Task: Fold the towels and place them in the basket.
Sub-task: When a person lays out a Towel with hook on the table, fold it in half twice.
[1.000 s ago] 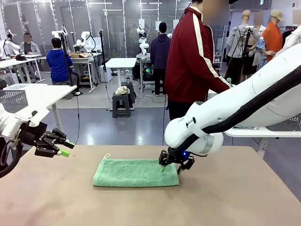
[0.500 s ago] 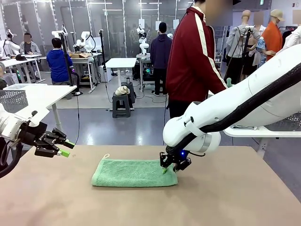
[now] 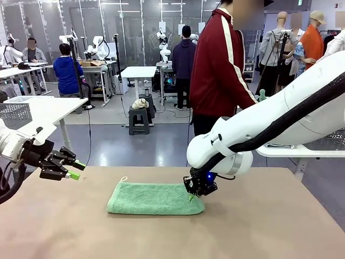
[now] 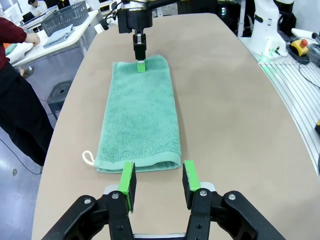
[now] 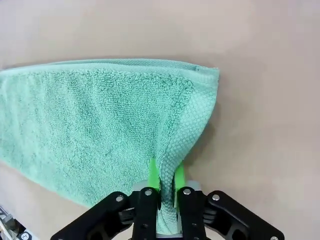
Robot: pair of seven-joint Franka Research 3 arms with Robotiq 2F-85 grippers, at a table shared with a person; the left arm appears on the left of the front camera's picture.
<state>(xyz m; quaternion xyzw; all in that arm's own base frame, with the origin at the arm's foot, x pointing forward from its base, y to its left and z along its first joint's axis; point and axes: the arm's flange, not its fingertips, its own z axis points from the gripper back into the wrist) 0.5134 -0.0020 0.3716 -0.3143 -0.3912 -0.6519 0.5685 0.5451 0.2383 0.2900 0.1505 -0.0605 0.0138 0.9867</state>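
Pinching a fold of the towel [image 5: 100, 115] between its green pads [image 5: 153, 175], our right gripper [image 5: 166, 169] is clenching the cloth at its right end, near the corner, with the terry bunching up into the closed jaws. We are seeing the towel lying folded into a long strip across the middle of the counter [image 3: 259, 226], flat apart from that pinched end, with a small white loop [image 3: 123, 178] sticking out at its far left corner. We are holding our left gripper [image 3: 73, 170] released, its pads standing apart with nothing between them. It is hovering above the counter's left edge, apart from the towel's left end and pointing along the strip. A person [image 3: 218, 59] in a dark red jacket is standing at the far side. The basket [image 4: 62, 12] is sitting on a white side table [image 4: 80, 30] beyond the counter's right end, with a pale folded cloth [image 4: 59, 35] lying just beside it.
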